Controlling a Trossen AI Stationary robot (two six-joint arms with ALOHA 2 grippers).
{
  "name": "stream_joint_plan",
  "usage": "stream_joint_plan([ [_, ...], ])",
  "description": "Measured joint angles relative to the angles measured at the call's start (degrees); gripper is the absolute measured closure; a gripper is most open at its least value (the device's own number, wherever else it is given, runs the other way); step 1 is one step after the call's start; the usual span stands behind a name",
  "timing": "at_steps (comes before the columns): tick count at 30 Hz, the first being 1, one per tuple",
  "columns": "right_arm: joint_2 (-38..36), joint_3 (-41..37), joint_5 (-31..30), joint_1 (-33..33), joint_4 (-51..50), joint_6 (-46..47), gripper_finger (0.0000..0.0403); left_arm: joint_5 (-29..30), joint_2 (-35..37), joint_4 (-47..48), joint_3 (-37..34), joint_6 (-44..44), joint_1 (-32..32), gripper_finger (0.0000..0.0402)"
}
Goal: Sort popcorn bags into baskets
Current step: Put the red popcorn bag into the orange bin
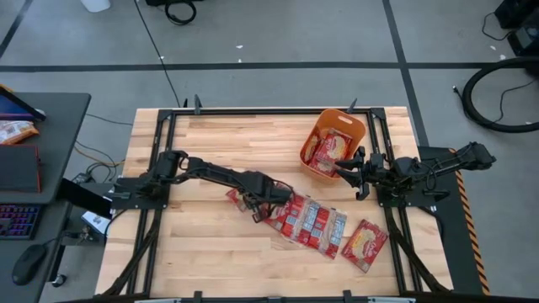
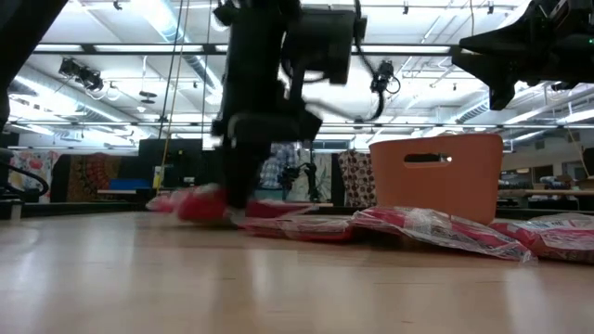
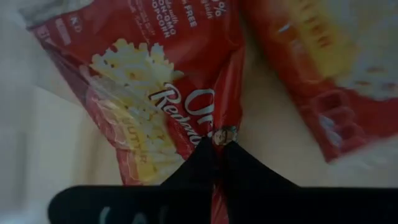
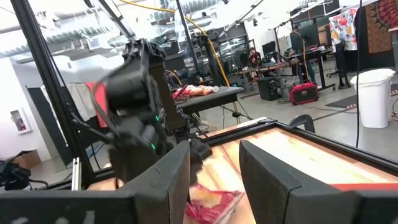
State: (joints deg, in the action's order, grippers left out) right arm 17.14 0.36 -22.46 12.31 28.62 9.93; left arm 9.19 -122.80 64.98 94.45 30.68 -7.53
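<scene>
Several red popcorn bags lie in a loose row right of the table's middle (image 1: 310, 220), one with a cream-yellow graphic nearest the right edge (image 1: 364, 244). The orange basket (image 1: 352, 126) stands at the far right and holds red bags (image 1: 327, 150); the low view shows its cut-out handle (image 2: 429, 158). My left gripper (image 1: 255, 202) is down at the row's left end, shut on a bag with a yellow popcorn graphic (image 3: 134, 81). My right gripper (image 1: 349, 171) hangs open above the table, just in front of the basket, touching nothing. My left gripper (image 3: 217, 146) pinches the bag's red film (image 3: 231, 93) between its two fingertips; a strip of film runs back between the fingers. The fingers come from above, pointing down. The bag (image 2: 200, 202) sits low at the table top; whether it is lifted clear, I cannot tell.
Bare wood spreads over the table's left half and near edge (image 1: 194, 252). The right wrist view looks across at the left arm (image 4: 134, 99) and one bag below it (image 4: 211, 202). A desk with a keyboard and mouse stands off the table's left side (image 1: 25, 210).
</scene>
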Motion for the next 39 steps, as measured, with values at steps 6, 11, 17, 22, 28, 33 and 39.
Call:
stream_joint_plan([
  [6,0.00,-0.02,0.00,-0.02,-0.02,0.00,0.0259,8.03,0.02,10.12,10.52,-6.47,0.63,0.0382],
  [11,0.00,-0.01,0.00,-0.01,-0.01,0.00,0.0259,19.50,0.13,11.80,19.23,-12.02,1.99,0.0382],
  [17,0.00,-0.01,0.00,-0.01,-0.01,0.00,0.0259,29.15,0.17,0.28,22.65,-31.24,5.17,0.0379],
  [22,0.00,-0.01,0.00,-0.01,-0.02,0.00,0.0259,28.61,0.18,-11.86,21.23,-62.79,8.85,0.0378],
  [28,-0.01,-0.01,0.00,-0.01,0.00,0.00,0.0259,20.23,0.17,-20.40,20.19,-89.28,14.89,0.0377],
  [33,-0.02,0.00,0.01,-0.01,-0.02,0.00,0.0259,10.91,0.17,-29.67,20.18,-101.08,18.10,0.0377],
  [39,-0.01,0.00,0.00,0.00,0.00,0.00,0.0259,2.72,-1.30,-37.33,20.26,-114.23,20.36,0.0377],
])
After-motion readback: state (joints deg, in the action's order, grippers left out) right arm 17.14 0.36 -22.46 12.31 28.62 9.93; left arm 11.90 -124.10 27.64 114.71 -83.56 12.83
